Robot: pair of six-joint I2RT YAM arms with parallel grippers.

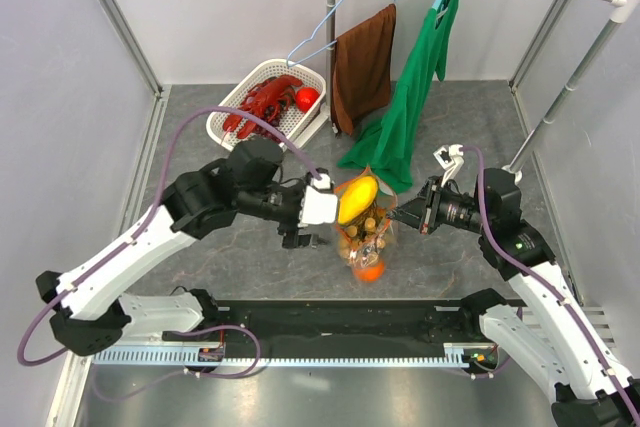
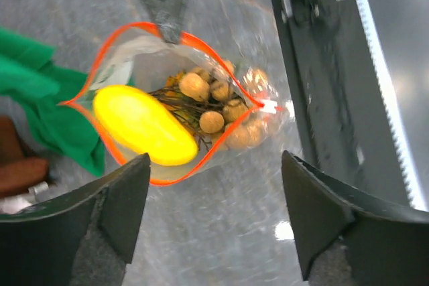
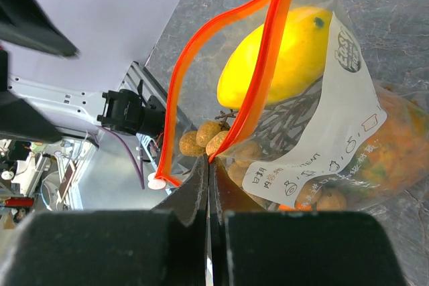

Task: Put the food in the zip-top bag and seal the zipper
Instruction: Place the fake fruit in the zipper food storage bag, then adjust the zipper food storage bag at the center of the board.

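The clear zip-top bag (image 1: 366, 235) hangs open in the middle, and my right gripper (image 1: 399, 215) is shut on its rim. The red-orange zipper (image 3: 267, 51) gapes, and my right gripper (image 3: 211, 160) pinches one side of it. Its whitish end (image 3: 157, 181) hangs free. A yellow fruit (image 2: 141, 125) sits in the mouth, over the tan longan bunch (image 2: 213, 104). An orange ball (image 1: 368, 269) lies at the bottom. My left gripper (image 1: 322, 211) is open and empty beside the mouth. In its wrist view, the left gripper (image 2: 214, 195) sits just off the zipper (image 2: 175, 172).
A white mesh basket (image 1: 232, 119) with a red lobster (image 1: 265, 99) and a red ball (image 1: 307, 98) stands at the back left. A brown cloth (image 1: 362, 65) and a green cloth (image 1: 410, 107) hang from a rail behind the bag. A black rail (image 1: 340, 322) runs along the near edge.
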